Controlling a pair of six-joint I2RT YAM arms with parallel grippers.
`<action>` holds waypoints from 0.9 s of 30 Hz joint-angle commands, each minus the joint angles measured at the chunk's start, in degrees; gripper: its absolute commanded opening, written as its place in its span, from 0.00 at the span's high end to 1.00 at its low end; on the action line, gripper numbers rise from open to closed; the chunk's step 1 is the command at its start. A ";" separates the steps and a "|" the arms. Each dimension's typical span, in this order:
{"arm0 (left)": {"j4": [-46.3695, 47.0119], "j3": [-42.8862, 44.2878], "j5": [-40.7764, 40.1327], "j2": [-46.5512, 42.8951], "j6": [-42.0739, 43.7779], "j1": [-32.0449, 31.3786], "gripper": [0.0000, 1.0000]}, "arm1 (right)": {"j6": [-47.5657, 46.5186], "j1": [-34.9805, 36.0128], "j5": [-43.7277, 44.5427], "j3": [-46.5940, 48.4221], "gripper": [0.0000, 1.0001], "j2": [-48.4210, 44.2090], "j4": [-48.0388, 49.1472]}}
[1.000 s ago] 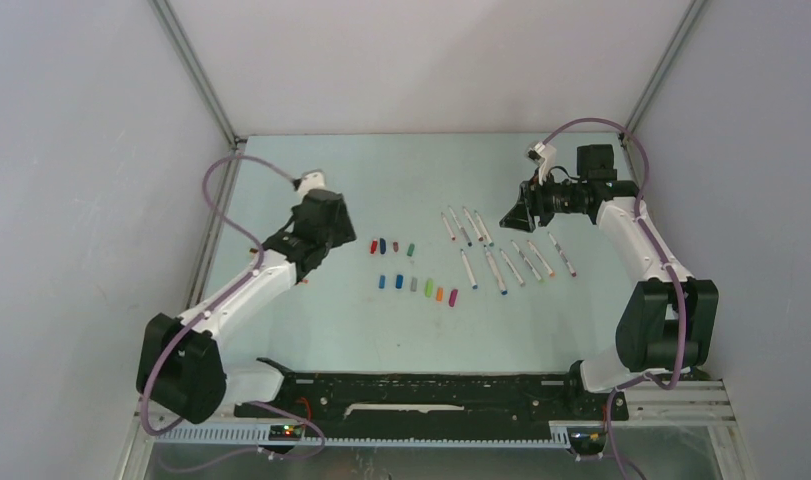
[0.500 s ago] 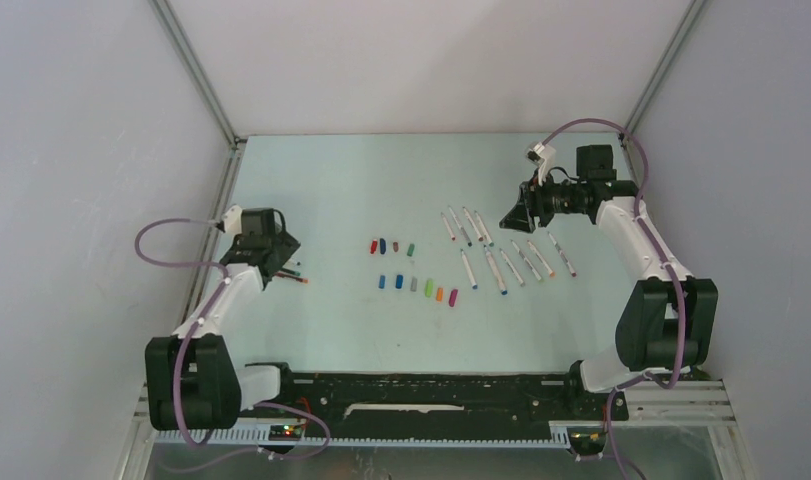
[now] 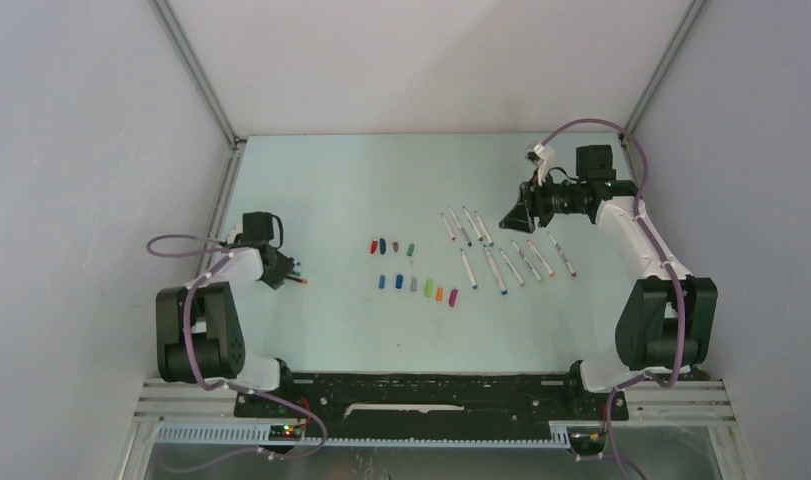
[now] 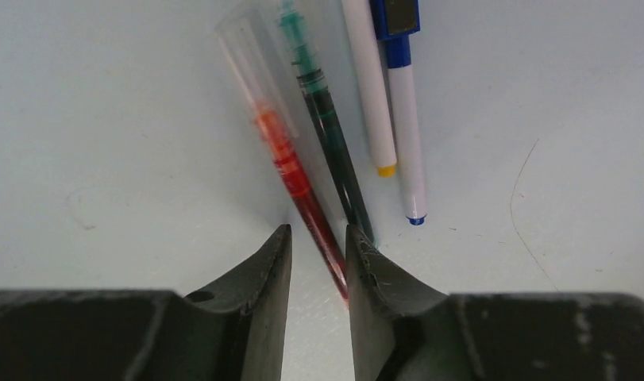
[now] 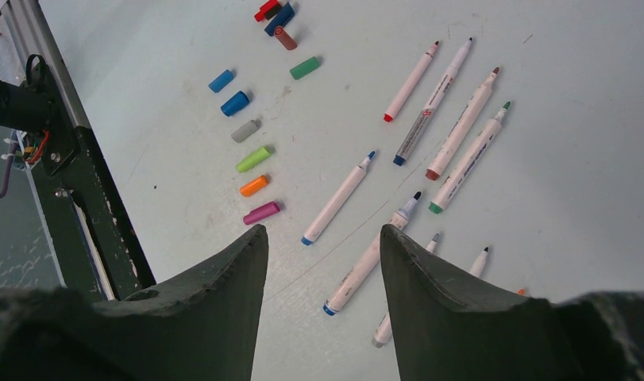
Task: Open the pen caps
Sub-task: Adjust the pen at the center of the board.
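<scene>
Several pen caps [image 3: 414, 284] in blue, grey, green, orange, magenta and red lie in two rows mid-table, also shown in the right wrist view [image 5: 254, 159]. To their right lie several uncapped white pens [image 3: 501, 262]. My right gripper [image 3: 508, 218] hangs open above those pens [image 5: 338, 198], holding nothing. At the table's left edge, my left gripper [image 3: 289, 270] is low over four more pens. Its jaws [image 4: 318, 232] stand narrowly apart around the end of a clear-barrelled red pen [image 4: 291, 171]. A green pen [image 4: 328, 135] lies beside it.
Next to the green pen lie a white pen with a yellow end [image 4: 370, 87] and one with a blue end [image 4: 407, 135]. Grey walls enclose the table on three sides. The black rail [image 3: 431, 395] with the arm bases runs along the near edge.
The left arm has folded back toward the left edge, bringing its gripper down at the small pen group, and its jaws have narrowed. The right arm has not moved.
</scene>
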 commanded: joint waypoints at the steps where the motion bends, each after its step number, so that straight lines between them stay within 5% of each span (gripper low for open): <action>1: 0.83 2.76 1.99 1.58 -1.22 0.89 0.66 | -0.82 -0.20 -1.16 0.21 0.44 0.12 -0.03; 8: 0.02 3.64 1.46 2.42 -0.61 0.97 0.66 | -0.83 -0.23 -1.16 0.21 0.44 0.24 -0.03; 18: -1.86 2.69 1.87 2.64 -1.26 0.99 0.83 | -0.92 -0.20 -1.15 0.21 0.44 0.14 -0.11; 27: -1.67 -5.28 1.29 -7.50 -4.51 0.98 0.85 | -1.01 -0.39 -1.33 0.21 0.44 -0.24 -0.11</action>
